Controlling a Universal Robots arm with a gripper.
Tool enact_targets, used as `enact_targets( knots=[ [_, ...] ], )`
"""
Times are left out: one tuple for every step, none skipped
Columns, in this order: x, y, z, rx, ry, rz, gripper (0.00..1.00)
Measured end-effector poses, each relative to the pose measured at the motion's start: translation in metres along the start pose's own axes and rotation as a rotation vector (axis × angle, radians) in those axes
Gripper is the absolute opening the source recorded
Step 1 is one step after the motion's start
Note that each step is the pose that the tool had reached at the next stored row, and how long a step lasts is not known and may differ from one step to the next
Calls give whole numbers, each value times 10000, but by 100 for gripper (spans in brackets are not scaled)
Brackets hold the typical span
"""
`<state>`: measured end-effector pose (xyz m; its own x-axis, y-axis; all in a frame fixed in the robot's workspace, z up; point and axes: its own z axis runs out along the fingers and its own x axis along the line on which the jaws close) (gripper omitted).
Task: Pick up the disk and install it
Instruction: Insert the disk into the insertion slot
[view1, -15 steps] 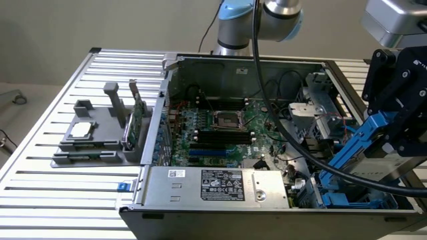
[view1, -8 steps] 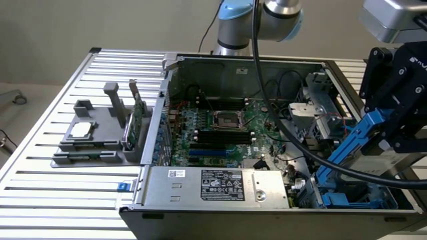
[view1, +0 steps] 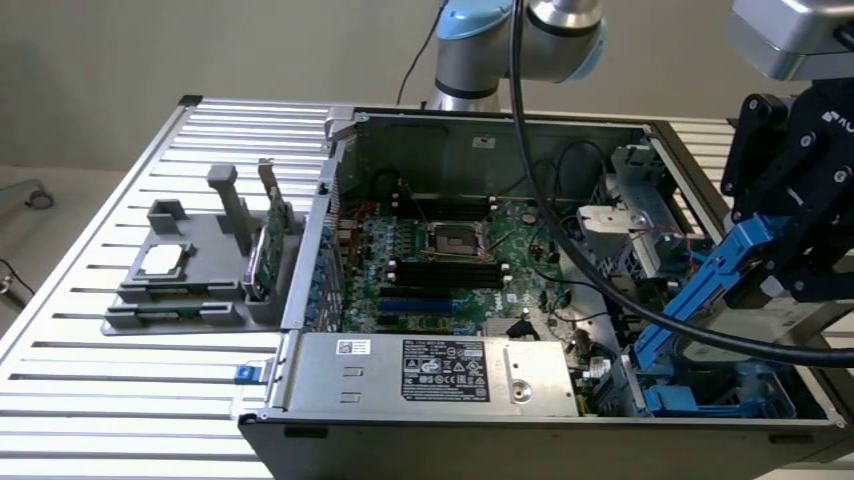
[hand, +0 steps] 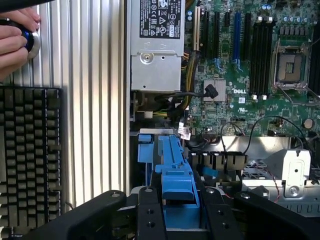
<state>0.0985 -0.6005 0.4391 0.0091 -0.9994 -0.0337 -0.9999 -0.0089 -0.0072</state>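
Arm (view1: 470, 48): mine, joint at rear, wrist (view1: 790, 35) high at exterior view's right.
Gripper (view1: 785, 265): mine, pointing down.
Fingers (hand: 150, 215): part-closed, clamped either side of disk (hand: 178, 187), held tilted.

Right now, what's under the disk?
The blue drive bay shows beneath. The disk, held tilted in the end effector, and a black cable cover much of its inside.

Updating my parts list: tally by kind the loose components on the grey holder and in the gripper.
Silver-grey metal disk in a blue plastic carrier, held by the gripper: 1
Small square silver chip, on the grey plastic holder: 1
Thin green circuit card, upright in that holder: 1
Total: 3
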Motion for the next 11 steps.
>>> enact_targets(
  knots=[
    [0,-2,0,-16,9,1,33],
    [0,-4,1,-32,18,2,33],
    [-2,-8,1,-42,30,1,33],
    [-6,-14,1,-54,42,2,33],
    [-8,-23,2,-69,51,2,33],
    [-11,-31,4,-81,57,3,33],
    [-13,-38,7,-93,65,3,33],
    [-13,-44,10,-105,72,3,33],
    [-14,-47,14,-114,79,3,33],
    [-15,-49,19,-122,83,4,33],
    [-16,-50,26,-127,86,5,33]
  ],
)
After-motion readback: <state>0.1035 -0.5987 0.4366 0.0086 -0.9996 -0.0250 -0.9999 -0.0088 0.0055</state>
